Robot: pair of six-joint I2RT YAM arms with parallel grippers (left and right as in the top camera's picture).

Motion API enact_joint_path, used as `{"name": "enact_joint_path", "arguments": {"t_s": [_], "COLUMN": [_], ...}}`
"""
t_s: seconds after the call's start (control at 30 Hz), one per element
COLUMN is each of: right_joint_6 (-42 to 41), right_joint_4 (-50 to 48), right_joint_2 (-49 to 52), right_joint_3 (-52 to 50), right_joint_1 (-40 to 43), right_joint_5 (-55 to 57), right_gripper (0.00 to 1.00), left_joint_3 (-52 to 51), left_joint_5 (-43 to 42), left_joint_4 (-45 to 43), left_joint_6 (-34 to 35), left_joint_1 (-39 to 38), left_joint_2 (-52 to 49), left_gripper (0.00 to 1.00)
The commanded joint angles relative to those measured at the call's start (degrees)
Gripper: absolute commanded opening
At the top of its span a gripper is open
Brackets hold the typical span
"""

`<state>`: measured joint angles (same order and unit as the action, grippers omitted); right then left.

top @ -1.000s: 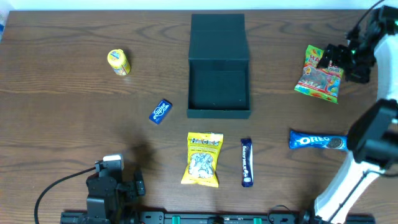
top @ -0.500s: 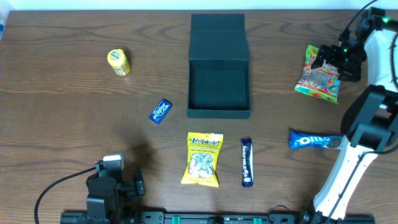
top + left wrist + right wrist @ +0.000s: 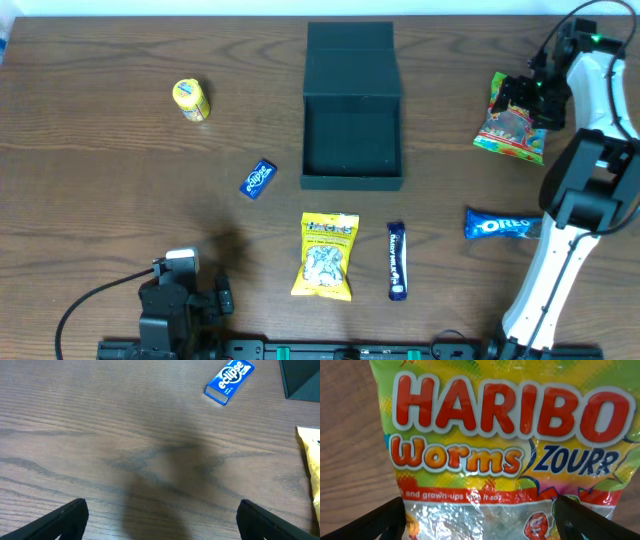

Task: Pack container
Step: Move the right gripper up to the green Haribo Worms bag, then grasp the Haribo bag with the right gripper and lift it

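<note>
- Right gripper: fingers spread wide, one at each side of the Haribo Worms Zourr bag, which lies just under them; whether they touch it cannot be told.
- Left gripper: fingers wide apart over the wooden table; an Eclipse gum pack lies ahead, to its right.
- Container: lid flap laid back, well apart to the right gripper's left.

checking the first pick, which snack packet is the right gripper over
The Haribo worms bag: it alone lies under the right gripper, filling that wrist view. The Oreo pack and the rest lie apart.
</note>
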<state>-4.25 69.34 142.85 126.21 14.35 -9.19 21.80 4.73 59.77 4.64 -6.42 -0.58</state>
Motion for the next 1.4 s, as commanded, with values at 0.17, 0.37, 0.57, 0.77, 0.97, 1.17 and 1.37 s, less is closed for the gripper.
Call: {"name": "enact_joint_path", "arguments": {"t_s": [0.17,0.37,0.57,0.77,0.97,1.17,1.37], "right_joint_6": [-2.1,-2.2,-2.1,-2.1,-2.2,-2.2,-2.2], "right_joint_4": [1.0,0.9,0.7,0.8,0.7,0.7,0.9], "right_joint_2": [1.7,1.7,1.7,1.7,1.6,1.5,0.5], "right_joint_3": [0.2,-1.5,-1.7,-1.7,-1.7,-1.7,-1.7], "right_joint_1": [-1.0,-1.5,-2.0,-2.3,-2.7,-3.0,-3.7], "right_joint_5": [6.5,6.8,6.8,6.8,6.8,6.8,6.8], "right_gripper": [0.96,0.91,0.76,0.67,0.47,0.26,0.03], "left_joint_3": [-1.6,-1.6,-1.6,-1.6,-1.6,-1.6,-1.6], "left_joint_5": [0.1,0.1,0.1,0.1,0.1,0.1,0.1], "left_joint_4": [2.6,2.6,2.6,2.6,2.6,2.6,2.6], "left_joint_6": [1.1,1.1,1.1,1.1,1.1,1.1,1.1], "left_joint_1": [0.4,0.4,0.4,0.4,0.4,0.4,0.4], "left_joint_2": [0.4,0.4,0.4,0.4,0.4,0.4,0.4], "left_gripper": [0.95,0.96,0.95,0.96,0.96,0.96,0.96]}}
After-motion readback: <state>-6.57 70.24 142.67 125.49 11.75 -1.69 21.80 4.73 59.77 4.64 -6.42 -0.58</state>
